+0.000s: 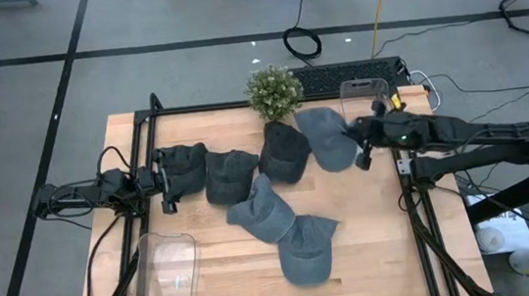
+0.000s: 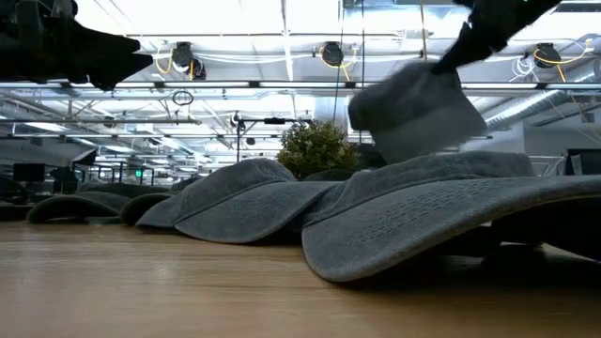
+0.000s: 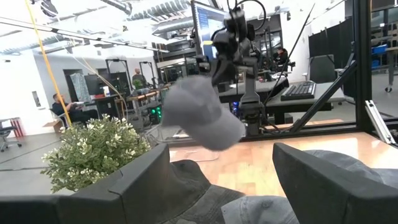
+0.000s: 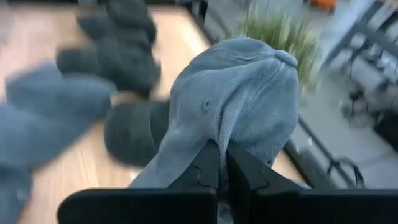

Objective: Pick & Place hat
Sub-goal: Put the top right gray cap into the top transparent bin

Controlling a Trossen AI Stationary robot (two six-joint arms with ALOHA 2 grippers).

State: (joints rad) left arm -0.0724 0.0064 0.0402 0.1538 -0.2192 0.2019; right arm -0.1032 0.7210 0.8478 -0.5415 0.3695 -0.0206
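The gray hat (image 1: 324, 138) hangs in the air near the table's back edge, beside the little plant (image 1: 272, 91). My right pincer (image 4: 220, 167) is pinched tight on its cloth. My left pincer (image 1: 163, 183) waits with fingers apart over a dark hat (image 1: 186, 166). Bare wood (image 1: 383, 244) lies below. From low down, a row of hats spans the view, a big brim (image 2: 441, 221) nearest.

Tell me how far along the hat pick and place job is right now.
Done: nothing visibly placed yet; the clear bin at the table's front left looks empty. In hand: the right end effector is shut on a grey cap, lifted clear of the table beside the potted plant. Left: five caps on the wood, and the left end effector open over the leftmost dark cap.
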